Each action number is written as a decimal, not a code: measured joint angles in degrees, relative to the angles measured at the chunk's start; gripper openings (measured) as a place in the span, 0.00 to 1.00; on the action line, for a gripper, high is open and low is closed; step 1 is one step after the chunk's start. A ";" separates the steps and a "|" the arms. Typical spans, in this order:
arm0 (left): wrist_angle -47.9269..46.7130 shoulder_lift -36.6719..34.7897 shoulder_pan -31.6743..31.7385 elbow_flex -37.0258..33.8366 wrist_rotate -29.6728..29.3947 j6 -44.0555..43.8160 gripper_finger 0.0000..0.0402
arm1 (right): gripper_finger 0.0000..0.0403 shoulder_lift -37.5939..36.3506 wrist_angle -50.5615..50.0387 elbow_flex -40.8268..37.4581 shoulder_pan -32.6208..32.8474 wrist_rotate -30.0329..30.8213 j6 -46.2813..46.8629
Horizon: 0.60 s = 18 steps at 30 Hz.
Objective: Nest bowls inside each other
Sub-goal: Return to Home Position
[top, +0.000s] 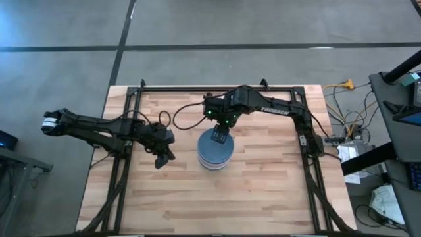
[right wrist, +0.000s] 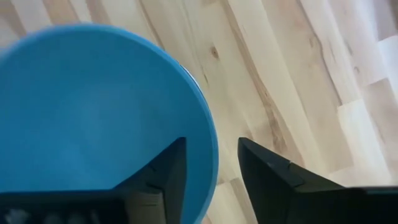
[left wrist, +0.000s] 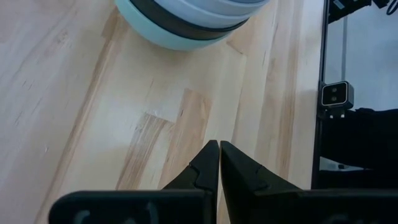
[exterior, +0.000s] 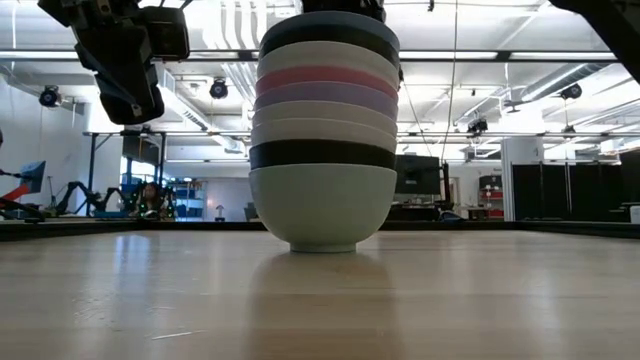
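The bowls stand nested in one stack [top: 214, 150] at the table's middle. In the low view the stack [exterior: 323, 130] rests on the foot of its pale mint bottom bowl, with black, white, lavender, pink, white and black rims above it. The blue bowl [right wrist: 93, 106] lies on top. My right gripper [right wrist: 211, 149] hovers open over the blue bowl's rim [right wrist: 212, 143], one finger inside and one outside, with a gap on each side. My left gripper [left wrist: 219, 144] is shut and hangs above the bare wood to the left of the stack [left wrist: 186, 22].
A black frame rail [top: 217, 87] runs along the table's far edge and down both sides. Bare wood lies in front of the stack toward the near edge [top: 217, 204]. Cables and equipment [top: 348, 131] sit off the table's right side.
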 joint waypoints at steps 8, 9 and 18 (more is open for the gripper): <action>0.06 -0.02 0.00 0.00 -0.02 -0.02 0.00 | 0.33 -5.29 -0.99 2.15 1.89 -0.39 0.22; 0.03 -0.02 0.00 0.00 -0.02 -0.02 0.00 | 0.33 -6.55 -1.04 2.01 2.58 -0.03 0.22; 13.18 0.20 0.00 0.20 -0.11 -2.16 0.00 | 0.29 -22.97 14.96 -10.62 15.87 17.92 3.67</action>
